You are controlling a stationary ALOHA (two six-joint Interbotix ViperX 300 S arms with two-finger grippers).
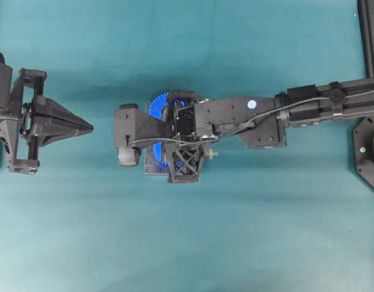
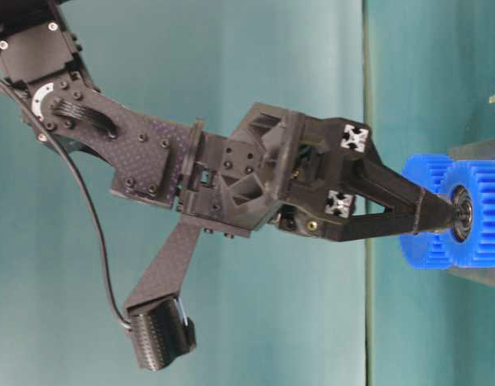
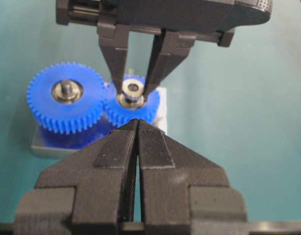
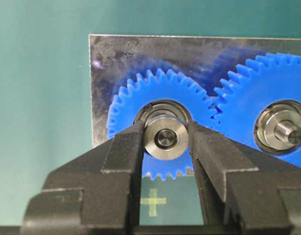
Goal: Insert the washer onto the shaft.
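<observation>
The silver washer (image 4: 166,138) is pinched between the two fingers of my right gripper (image 4: 166,133), which is shut on it. It sits at the hub of the small blue gear (image 4: 160,93), and the shaft end (image 4: 166,138) shows inside its hole. In the left wrist view the same washer (image 3: 131,90) is held over the small gear (image 3: 133,110) by the right fingers (image 3: 114,58) coming down from above. The table-level view has the right gripper (image 2: 452,213) pressed tip-first against the gear (image 2: 482,241). My left gripper (image 3: 137,122) is shut and empty, short of the gears.
A larger blue gear (image 4: 282,88) with its own shaft (image 4: 286,131) meshes beside the small one, both on a grey metal plate (image 4: 106,63). Overhead, the right wrist (image 1: 187,131) covers most of the gears (image 1: 156,106), and the left gripper (image 1: 86,127) points at them from the left.
</observation>
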